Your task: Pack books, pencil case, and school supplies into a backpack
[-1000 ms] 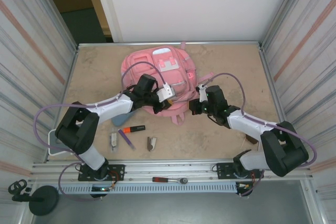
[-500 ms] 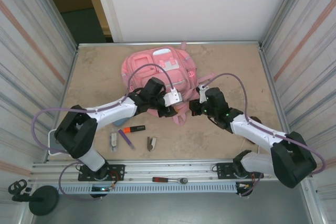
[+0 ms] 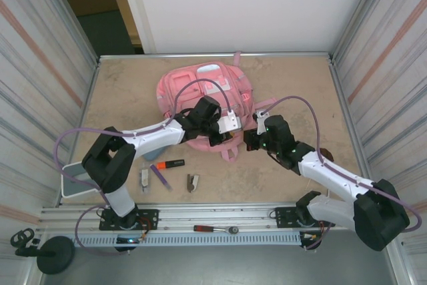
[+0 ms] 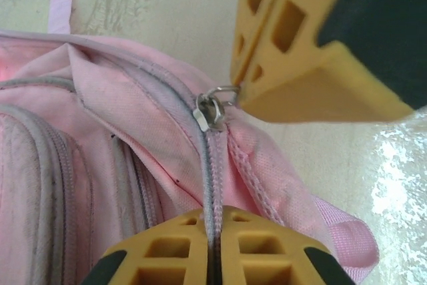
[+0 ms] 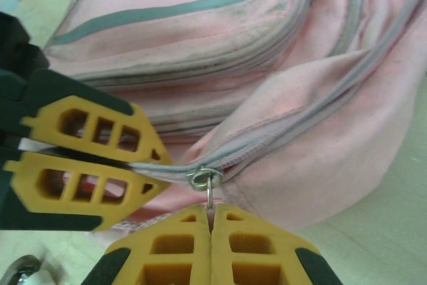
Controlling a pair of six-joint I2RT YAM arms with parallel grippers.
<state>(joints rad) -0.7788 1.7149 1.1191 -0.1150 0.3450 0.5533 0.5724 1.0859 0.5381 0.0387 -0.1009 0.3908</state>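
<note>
The pink backpack [image 3: 200, 88] lies flat at the middle back of the table. My left gripper [image 3: 220, 135] is at its near edge, shut on the grey zipper seam [image 4: 212, 165]. My right gripper [image 3: 248, 139] meets it from the right, shut on the metal zipper pull [image 5: 208, 179]. In the right wrist view the left fingers [image 5: 87, 158] clamp the seam just left of the pull. The orange-and-black highlighter [image 3: 170, 163], purple pen [image 3: 160, 177], silvery piece [image 3: 144, 178] and clip [image 3: 192, 182] lie near the front. The slate-blue pencil case [image 3: 151, 155] peeks out under my left forearm. The books are out of view.
A red-handled metal tool [image 3: 215, 229] rests on the front rail. A grey flat tray [image 3: 75, 183] sits at the near left, partly behind the left arm. Metal walls close in the table on both sides.
My left gripper let go, moved right along the backpack's near edge and shut again on the seam beside the zipper pull. The right gripper kept its hold and shifted slightly.
</note>
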